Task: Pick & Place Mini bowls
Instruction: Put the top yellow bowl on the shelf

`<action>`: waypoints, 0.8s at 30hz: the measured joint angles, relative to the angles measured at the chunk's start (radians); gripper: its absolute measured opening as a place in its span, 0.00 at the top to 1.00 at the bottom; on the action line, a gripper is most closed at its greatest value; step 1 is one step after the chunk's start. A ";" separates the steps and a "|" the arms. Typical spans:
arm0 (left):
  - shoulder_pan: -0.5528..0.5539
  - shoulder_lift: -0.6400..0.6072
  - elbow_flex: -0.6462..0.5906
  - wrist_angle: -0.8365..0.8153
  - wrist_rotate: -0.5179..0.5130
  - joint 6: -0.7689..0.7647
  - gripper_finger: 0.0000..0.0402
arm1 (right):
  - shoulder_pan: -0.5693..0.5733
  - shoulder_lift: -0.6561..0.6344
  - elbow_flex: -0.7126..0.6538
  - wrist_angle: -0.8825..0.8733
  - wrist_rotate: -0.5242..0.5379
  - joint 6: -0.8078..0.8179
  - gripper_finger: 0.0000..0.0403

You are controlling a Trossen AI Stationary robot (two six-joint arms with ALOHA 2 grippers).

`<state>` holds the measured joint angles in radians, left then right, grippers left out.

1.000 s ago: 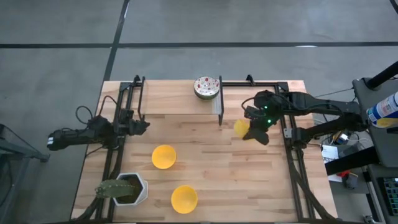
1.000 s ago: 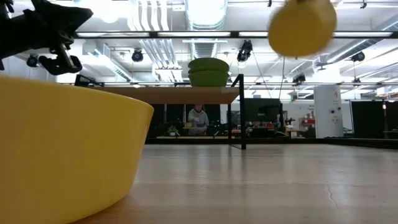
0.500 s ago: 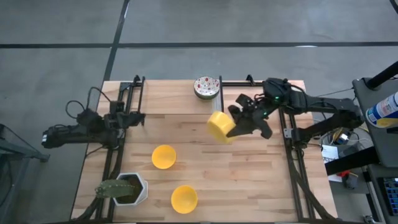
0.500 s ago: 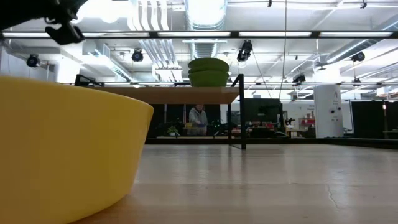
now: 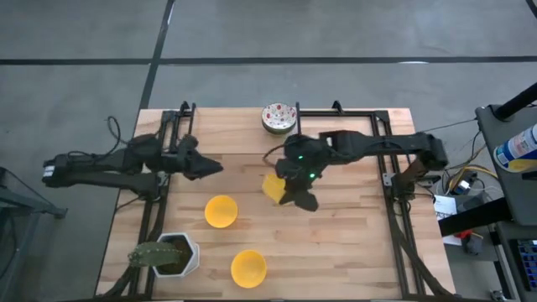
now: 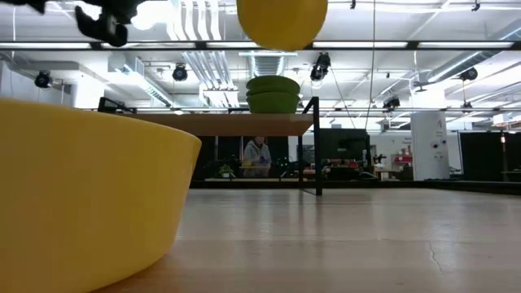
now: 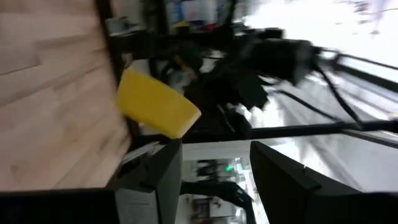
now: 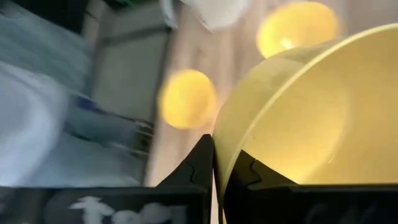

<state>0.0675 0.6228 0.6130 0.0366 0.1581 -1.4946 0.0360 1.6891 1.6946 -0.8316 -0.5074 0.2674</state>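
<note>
My right gripper (image 5: 294, 191) is over the middle of the table, shut on a yellow mini bowl (image 5: 273, 186), which also shows high up in the low view (image 6: 281, 20). My left gripper (image 7: 214, 168) stands open at the left (image 5: 210, 168), fingers toward that bowl (image 7: 155, 104), holding nothing. Two more yellow mini bowls (image 5: 221, 211) (image 5: 248, 267) rest on their bases on the table. A speckled white mini bowl (image 5: 278, 117) sits on the raised shelf at the far edge. My right gripper pinches the yellow bowl's rim (image 8: 219, 163), one finger inside the bowl and one outside on its wall. The fingers come from the table's right, slanting toward the left. The bowl is lifted clear of the table and tilted on its side.
A white hexagonal pot with a cactus (image 5: 168, 254) stands at the near left corner. Black frame rails (image 5: 394, 210) run along the left and right sides, and a black-framed shelf (image 5: 295, 151) stands at the far middle. Bare wood lies between the bowls and the right rail.
My right gripper has carried the yellow bowl through the air from the table's right side toward its middle and a little nearer, the bowl staying clear of the table and tipped. My left gripper has reached a little toward the table's middle.
</note>
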 joint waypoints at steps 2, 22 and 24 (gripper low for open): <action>0.000 0.046 0.068 -0.092 0.010 0.000 0.55 | 0.016 0.054 0.088 -0.119 0.080 -0.070 0.98; 0.000 0.461 0.455 -0.507 0.233 -0.119 0.55 | 0.178 0.397 0.538 -0.472 0.379 -0.503 0.98; 0.000 0.505 0.463 -0.511 0.293 -0.140 0.55 | 0.183 0.428 0.572 -0.504 0.379 -0.507 0.98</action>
<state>0.0677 1.1274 1.0760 -0.4743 0.4513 -1.6344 0.2192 2.1169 2.2662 -1.3356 -0.1280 -0.2398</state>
